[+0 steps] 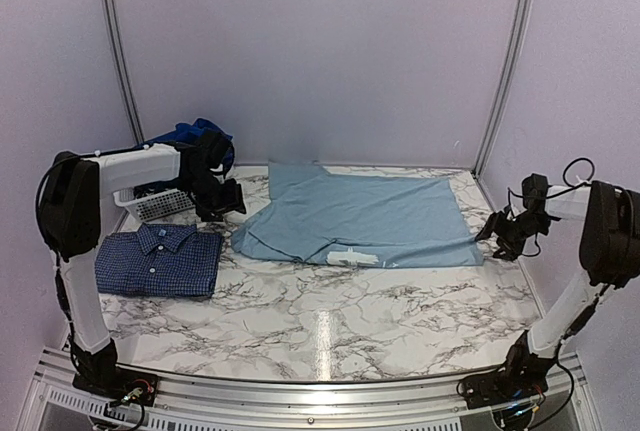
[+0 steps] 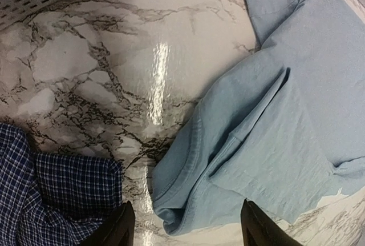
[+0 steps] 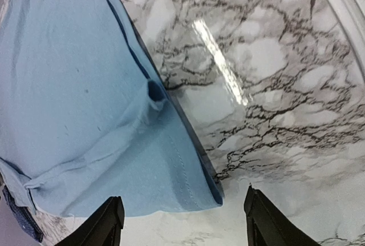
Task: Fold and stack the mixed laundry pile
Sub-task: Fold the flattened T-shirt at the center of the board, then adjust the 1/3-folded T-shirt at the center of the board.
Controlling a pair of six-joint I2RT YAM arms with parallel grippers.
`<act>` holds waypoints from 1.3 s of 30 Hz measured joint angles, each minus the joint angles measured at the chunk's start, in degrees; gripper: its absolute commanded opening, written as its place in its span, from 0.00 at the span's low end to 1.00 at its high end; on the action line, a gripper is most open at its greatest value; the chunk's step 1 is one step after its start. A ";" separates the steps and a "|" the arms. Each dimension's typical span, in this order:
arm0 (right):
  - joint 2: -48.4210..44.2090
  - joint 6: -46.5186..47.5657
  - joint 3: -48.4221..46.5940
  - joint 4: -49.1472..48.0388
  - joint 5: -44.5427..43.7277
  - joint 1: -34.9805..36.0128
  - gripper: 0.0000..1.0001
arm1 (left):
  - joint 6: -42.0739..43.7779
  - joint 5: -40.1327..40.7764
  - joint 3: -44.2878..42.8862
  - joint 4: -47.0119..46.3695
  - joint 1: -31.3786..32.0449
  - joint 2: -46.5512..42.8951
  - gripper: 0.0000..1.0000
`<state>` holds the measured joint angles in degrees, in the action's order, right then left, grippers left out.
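Since it lies as a neat rectangle with its collar on top, the navy small-check button-up shirt [image 1: 160, 261] at the near left of the white marble-patterned bench [image 1: 330, 331] looks finished and set aside to start the stack. Just beyond it, close but not touching, the pale blue soft T-shirt [image 1: 370, 213] is spread flat across the middle of the bench. Part of it is doubled over along the near edge, which I take for a fold in progress.

An arm hangs at each end of the T-shirt. The left pincer [image 2: 188, 226] hovers over the left end with its fingers apart and nothing between them. The right pincer [image 3: 188, 217] is likewise open and empty above the opposite corner. They seem placed to take both ends at once.

Farthest back on the left, the white slatted plastic basket [image 1: 150, 203] holds bunched royal blue clothes [image 1: 195, 134], apparently awaiting their turn.

A sliver of white print [image 1: 355, 257] shows at the T-shirt's near edge but is too small to read. No brand or label is legible anywhere.
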<state>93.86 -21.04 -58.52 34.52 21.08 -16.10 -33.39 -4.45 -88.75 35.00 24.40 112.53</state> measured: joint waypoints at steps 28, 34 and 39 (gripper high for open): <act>-7.72 1.46 10.34 5.57 -7.98 -3.82 0.00 | 1.55 -6.16 21.44 -4.09 8.61 -10.05 0.00; -12.39 -0.11 12.92 9.33 -9.57 -5.73 0.41 | 1.31 -6.12 26.43 0.42 11.61 -15.93 0.63; -12.70 1.49 9.99 10.97 -8.31 -6.10 0.49 | 3.56 -3.80 19.71 3.21 8.20 -16.35 0.54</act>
<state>81.17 -19.55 -48.53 45.50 12.78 -22.20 -29.82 -8.25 -69.04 38.22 32.60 96.18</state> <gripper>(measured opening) 0.465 0.590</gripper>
